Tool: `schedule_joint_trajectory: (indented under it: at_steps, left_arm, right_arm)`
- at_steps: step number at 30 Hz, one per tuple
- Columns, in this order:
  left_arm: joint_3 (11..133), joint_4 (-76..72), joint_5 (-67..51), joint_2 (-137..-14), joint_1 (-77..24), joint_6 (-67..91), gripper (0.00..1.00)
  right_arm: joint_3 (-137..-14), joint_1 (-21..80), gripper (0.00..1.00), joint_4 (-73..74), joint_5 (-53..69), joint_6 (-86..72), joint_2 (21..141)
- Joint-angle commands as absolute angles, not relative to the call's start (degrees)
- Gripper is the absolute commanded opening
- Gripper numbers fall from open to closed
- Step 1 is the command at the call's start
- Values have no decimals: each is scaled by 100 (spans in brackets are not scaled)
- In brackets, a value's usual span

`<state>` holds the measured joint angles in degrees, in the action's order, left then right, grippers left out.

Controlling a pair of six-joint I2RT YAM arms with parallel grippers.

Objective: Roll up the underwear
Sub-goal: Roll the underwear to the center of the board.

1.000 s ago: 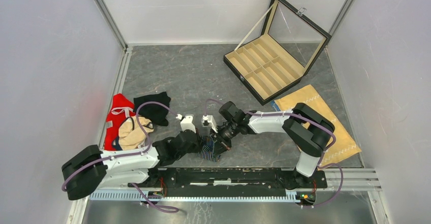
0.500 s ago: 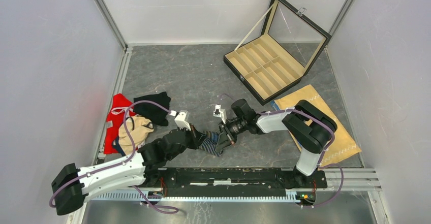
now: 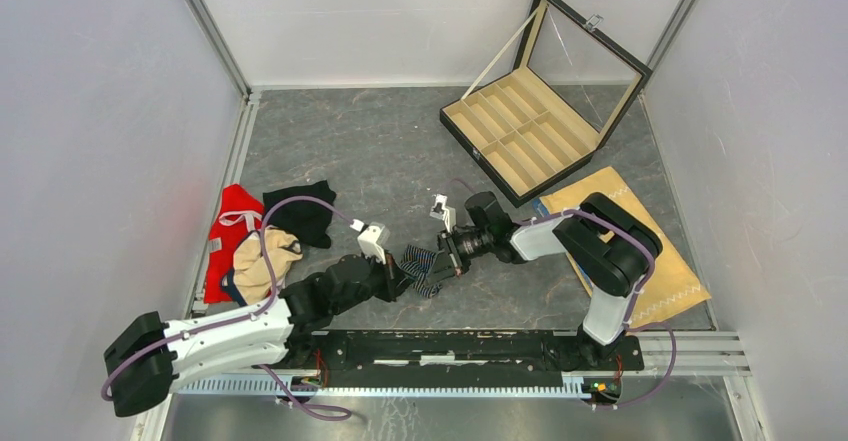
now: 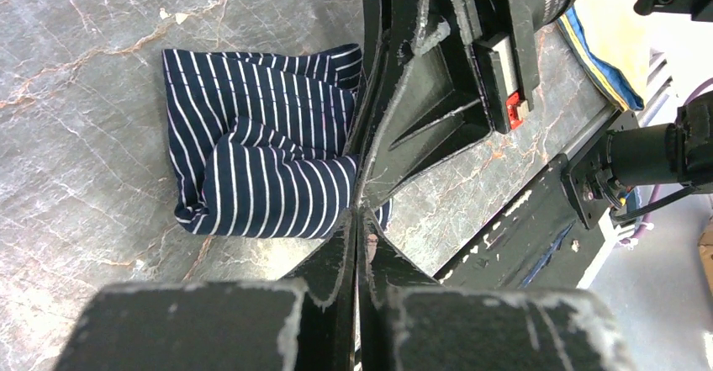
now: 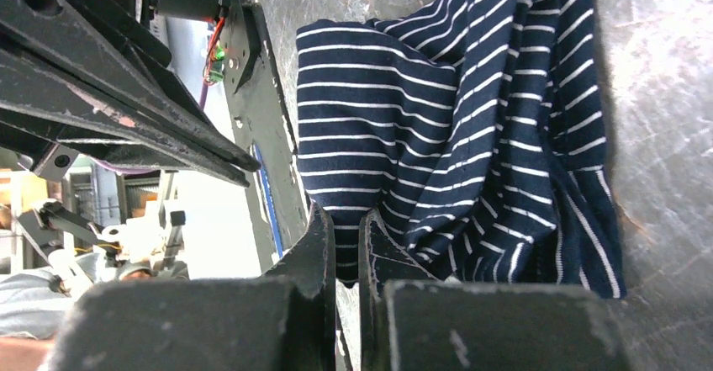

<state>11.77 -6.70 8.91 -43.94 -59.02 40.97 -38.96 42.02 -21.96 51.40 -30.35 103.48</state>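
Observation:
The navy striped underwear point(image 3: 420, 266) lies bunched on the grey table between my two grippers. It shows in part of the left wrist view point(image 4: 252, 152) and the right wrist view point(image 5: 454, 127). My right gripper point(image 3: 443, 258) is shut on its edge, with striped fabric pinched between the fingertips point(image 5: 347, 249). My left gripper point(image 3: 398, 273) is shut, with its tips point(image 4: 358, 213) at the underwear's near edge; no fabric shows between them. The black underwear point(image 3: 300, 216) lies on the clothes pile at the left.
A red garment point(image 3: 230, 223) and a tan garment point(image 3: 258, 261) lie by the black one. An open black box with tan compartments point(image 3: 520, 131) stands at the back right. A flat tan cloth point(image 3: 660, 271) lies under the right arm. The metal rail point(image 3: 480, 346) runs along the near edge.
The striped underwear has moved away from the rail towards the table's middle, with the right gripper. The left arm has swung and its gripper now points at the underwear.

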Motion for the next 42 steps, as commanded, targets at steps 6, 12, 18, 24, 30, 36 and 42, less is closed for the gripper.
schedule_joint_trajectory:
  at_steps: [6, 12, 18, 24, 30, 36, 42]
  left_arm:
    - [1150, -1112, 943, -4697, -5931, 3812, 2]
    - [1216, -1235, 1227, -5076, -5932, 3870, 2]
    - [1286, -1498, 1499, -5447, -5928, 3940, 2]
    - [1426, -1853, 1391, -5674, -5936, 3883, 2]
    - [1484, -1881, 1460, -5585, -5933, 3817, 2]
    - [1537, -1871, 1572, -5640, -5928, 3788, 2]
    - [1597, -1957, 1829, -5898, -5932, 3797, 2]
  right_arm:
    - [-3454, 3917, 2, -2658, 4592, -3481, 10780]
    - [-3314, 3832, 2, -2795, 4523, -3537, 10773]
    - [-3302, 3783, 3, -2778, 4502, -3482, 10796]
    - [-3322, 3768, 5, -2686, 4486, -3384, 10844]
    - [-3331, 3738, 6, -2629, 4466, -3306, 10857]
    - [-3340, 3721, 7, -2598, 4452, -3277, 10879]
    - [-3357, 3716, 10, -2507, 4395, -3219, 10857]
